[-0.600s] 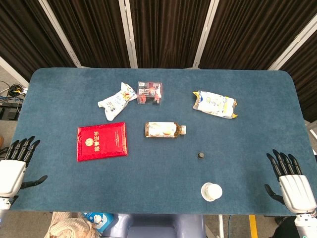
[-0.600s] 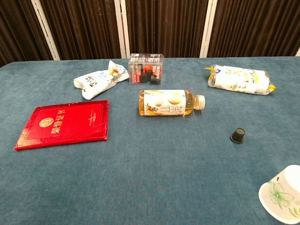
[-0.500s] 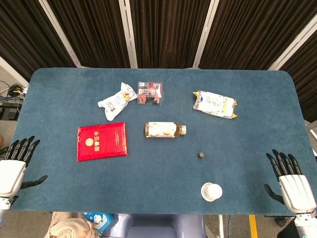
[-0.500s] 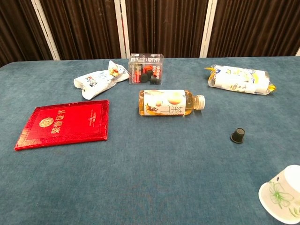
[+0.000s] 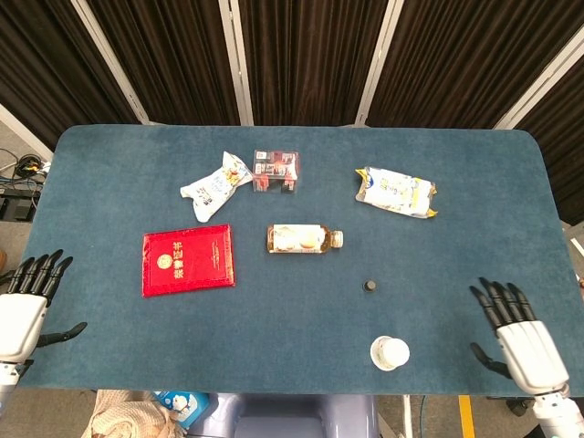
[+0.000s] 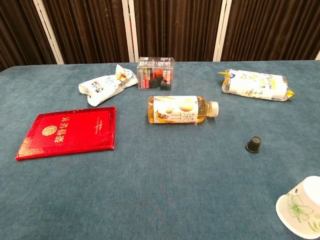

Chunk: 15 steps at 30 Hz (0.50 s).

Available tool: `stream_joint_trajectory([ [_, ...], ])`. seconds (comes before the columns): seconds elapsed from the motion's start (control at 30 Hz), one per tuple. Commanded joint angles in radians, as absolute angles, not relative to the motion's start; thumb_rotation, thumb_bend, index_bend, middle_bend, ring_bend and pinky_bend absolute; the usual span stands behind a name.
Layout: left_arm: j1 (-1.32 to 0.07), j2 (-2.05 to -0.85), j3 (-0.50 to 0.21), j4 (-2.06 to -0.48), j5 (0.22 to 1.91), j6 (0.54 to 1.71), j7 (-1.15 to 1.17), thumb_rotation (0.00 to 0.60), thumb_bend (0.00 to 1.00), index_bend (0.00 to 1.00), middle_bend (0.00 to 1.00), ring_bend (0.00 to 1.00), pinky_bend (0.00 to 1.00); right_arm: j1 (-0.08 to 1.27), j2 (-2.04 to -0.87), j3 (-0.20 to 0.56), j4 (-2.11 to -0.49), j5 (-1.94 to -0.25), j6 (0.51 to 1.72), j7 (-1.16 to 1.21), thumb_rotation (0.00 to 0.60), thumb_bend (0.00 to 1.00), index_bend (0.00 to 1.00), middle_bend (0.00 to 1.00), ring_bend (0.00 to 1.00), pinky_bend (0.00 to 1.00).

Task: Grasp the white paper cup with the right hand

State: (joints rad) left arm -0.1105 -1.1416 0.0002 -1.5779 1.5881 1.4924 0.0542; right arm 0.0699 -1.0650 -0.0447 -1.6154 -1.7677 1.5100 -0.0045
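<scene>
White paper cup (image 6: 302,207), green floral print, upside down

Right hand (image 5: 518,338), fingers spread, empty, over the table's (image 5: 109,164) near right edge. Paper cup (image 5: 390,352) upside down near the front edge, to that hand's left; bare blue cloth between the two.
Obstacle nearest cup: small black cap (image 5: 370,286), just behind it, apart.
Further back, well apart from cup: tea bottle (image 5: 304,239) on its side; snack bag (image 5: 395,192) at rear right.
Left half: red booklet (image 5: 187,259), white pouch (image 5: 216,185), clear box (image 5: 276,171).
Left hand (image 5: 26,306) at near left edge, open-fingered.
</scene>
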Motion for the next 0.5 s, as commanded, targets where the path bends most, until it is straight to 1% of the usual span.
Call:
stream_joint_trajectory([
  [0.03,-0.111,-1.141,0.002,-1.576,1.592,1.493,0.051,0.600,0.00,0.00,0.00,0.00,0.00,0.148,-1.042,-0.089,-1.553,-1.933,1.500,0.132,0.600,0.29,0.00,0.00,0.00,0.09],
  [0.2,-0.110,-1.142,0.003,-1.577,1.594,1.494,0.050,0.600,0.00,0.00,0.00,0.00,0.00,0.210,-1.047,-0.129,-1.506,-2.049,1.491,0.222,0.600,0.29,0.00,0.00,0.00,0.18],
  [0.33,-0.113,-1.146,0.003,-1.580,1.594,1.488,0.062,0.600,0.00,0.00,0.00,0.00,0.00,0.238,-1.051,-0.158,-1.509,-2.090,1.456,0.220,0.600,0.29,0.00,0.00,0.00,0.19],
  [0.5,-0.115,-1.151,0.006,-1.582,1.595,1.483,0.077,0.600,0.00,0.00,0.00,0.00,0.00,0.266,-1.064,-0.176,-1.533,-2.111,1.401,0.178,0.600,0.29,0.00,0.00,0.01,0.21],
])
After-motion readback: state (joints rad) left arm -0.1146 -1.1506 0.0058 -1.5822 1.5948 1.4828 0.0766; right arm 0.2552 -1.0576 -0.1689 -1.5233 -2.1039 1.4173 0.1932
